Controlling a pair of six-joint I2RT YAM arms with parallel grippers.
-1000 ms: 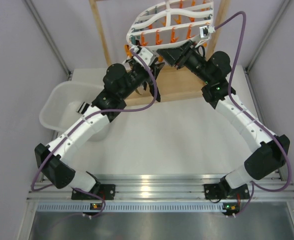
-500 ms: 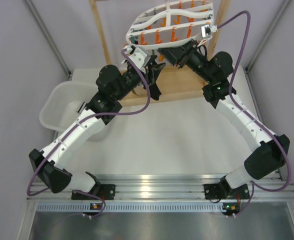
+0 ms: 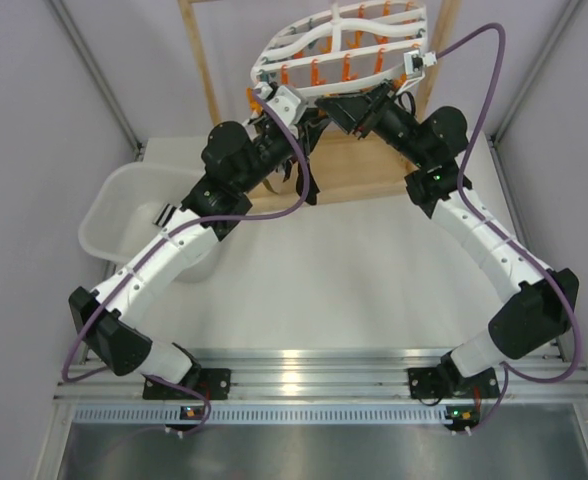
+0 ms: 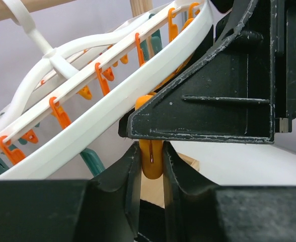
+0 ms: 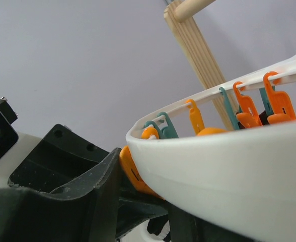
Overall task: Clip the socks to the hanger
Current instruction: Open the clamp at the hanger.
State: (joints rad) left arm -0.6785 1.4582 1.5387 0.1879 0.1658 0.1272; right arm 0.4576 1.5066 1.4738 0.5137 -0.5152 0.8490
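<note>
The white lattice hanger (image 3: 344,40) hangs from the wooden stand, with orange and teal pegs under its rim. My left gripper (image 3: 296,130) reaches up under its near rim (image 4: 113,101). In the left wrist view its fingers (image 4: 130,176) are shut on the tail of an orange peg (image 4: 151,161). My right gripper (image 3: 339,108) meets it from the right, and its black finger (image 4: 213,101) crosses just above that peg. In the right wrist view the peg (image 5: 130,174) lies against the rim (image 5: 228,171). Dark sock fabric with a white fleck (image 5: 158,229) sits low between the right fingers. A dark sock (image 3: 304,178) hangs below both grippers.
A white plastic tub (image 3: 124,215) stands at the left, beside the left forearm. The wooden stand's base board (image 3: 359,175) lies under the hanger, with its posts (image 3: 199,65) rising behind. Grey walls close in on both sides.
My left arm moved slightly to the left and came back, and its gripper has risen a little under the hanger's rim. The right gripper and the hanger have shifted slightly upward.
</note>
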